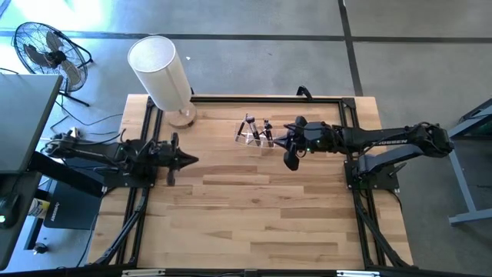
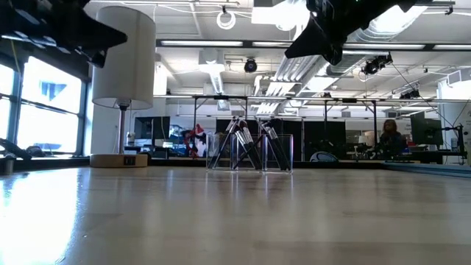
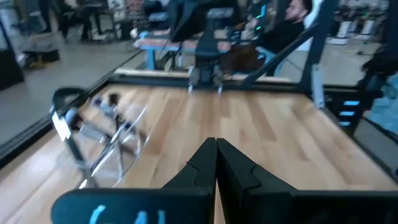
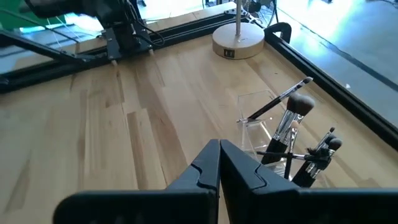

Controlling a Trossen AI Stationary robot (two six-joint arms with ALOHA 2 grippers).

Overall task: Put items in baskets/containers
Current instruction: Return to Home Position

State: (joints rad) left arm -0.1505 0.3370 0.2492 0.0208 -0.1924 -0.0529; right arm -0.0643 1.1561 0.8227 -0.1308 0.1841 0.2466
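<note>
From where I stood, the clear holder [image 1: 256, 137] sat toward twelve o'clock from the middle of the desk [image 1: 254, 223]. The brushes [image 4: 291, 121] stood in it, leaning at odd angles with their handles fanning past its rim. I saw no brush lying loose on the wood, so the filling looked finished and only the retreat remained.

The right tool [image 4: 219, 152] hung just beside the holder, at about four o'clock from it. Its fingers were pressed together and held nothing. From desk height it appeared raised well above the brush tips. The left tool [image 3: 216, 152] was also pressed together and empty. It waited well apart, at about eight o'clock from the holder, pointing across the desk. The white lamp [image 1: 159, 69] stood at about ten o'clock from the holder, near the far edge.

To go home well, I judged the right arm should gain a little more height first. Then it should draw straight back toward three o'clock, away from the leaning handles, not swinging across them. The holder looked light, and a brush caught by the wrist could tip the whole lot, so slow and clear seemed wiser than quick. Keeping the fingers together would leave less to snag. The left arm seemed close to its rest already and needed little more than to fold back without reaching inward.
</note>
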